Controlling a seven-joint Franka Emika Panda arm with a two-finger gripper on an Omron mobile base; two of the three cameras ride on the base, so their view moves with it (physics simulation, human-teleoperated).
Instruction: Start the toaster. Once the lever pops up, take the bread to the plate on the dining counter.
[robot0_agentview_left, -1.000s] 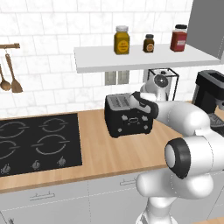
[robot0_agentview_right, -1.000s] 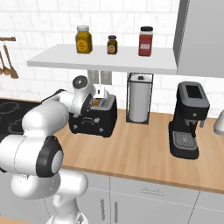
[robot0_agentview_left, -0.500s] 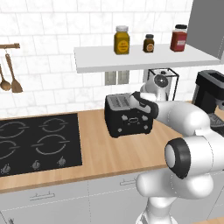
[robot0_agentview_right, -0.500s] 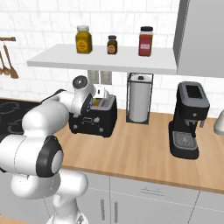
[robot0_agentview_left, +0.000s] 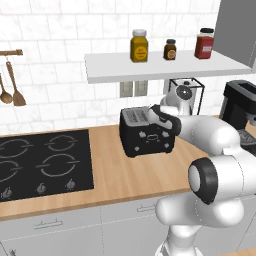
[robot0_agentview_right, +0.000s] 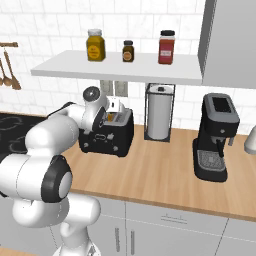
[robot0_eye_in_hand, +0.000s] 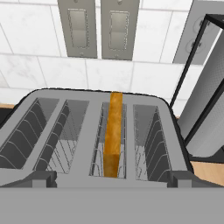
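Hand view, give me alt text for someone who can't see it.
Looking down into a toaster with four slots; one bread slice stands on edge in the third slot from the left. Behind are white wall tiles and two grey switch plates.

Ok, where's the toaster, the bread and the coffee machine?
toaster (robot0_agentview_left: 148, 137): left base view, on its black front.
bread (robot0_eye_in_hand: 113, 133): hand view, on the crust edge in the slot.
coffee machine (robot0_agentview_right: 217, 135): right base view, on its black body.
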